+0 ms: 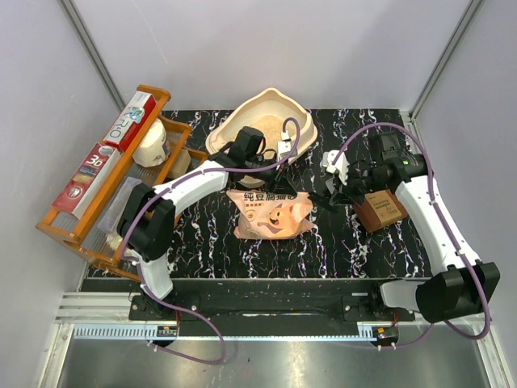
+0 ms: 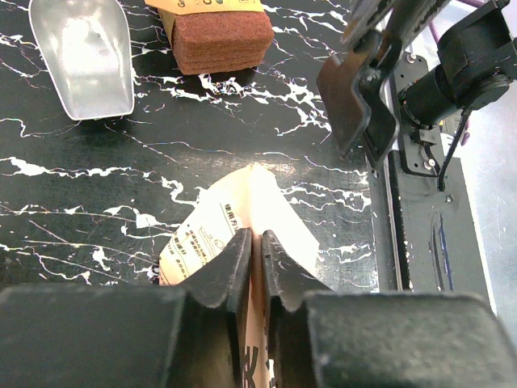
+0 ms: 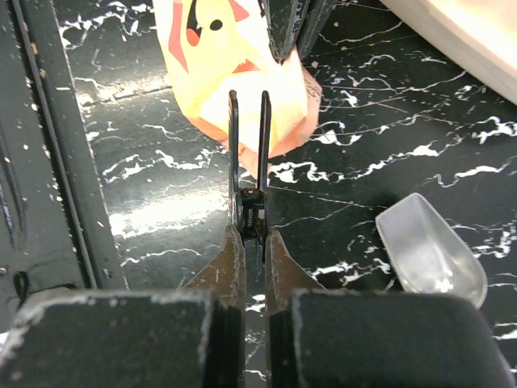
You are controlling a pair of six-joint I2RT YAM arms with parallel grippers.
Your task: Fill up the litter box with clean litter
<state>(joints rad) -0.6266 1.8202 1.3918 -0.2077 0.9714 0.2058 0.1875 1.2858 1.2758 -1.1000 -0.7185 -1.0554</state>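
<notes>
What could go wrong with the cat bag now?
The left jaws pinch the bag only by its thin edge, so it could slip out when lifted. The black clip in the right jaws is very near that same edge; the arms could bump there.

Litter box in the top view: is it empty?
No, pale sandy litter already lies across the floor of the litter box.

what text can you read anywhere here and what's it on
"纯豆腐猫砂": cat-printed bag, last character unsure.
"3D": lower red-and-white box on the orange rack.
Lettering on the upper box: too blurred.
Bag's fine print, left wrist view: too small.
</notes>
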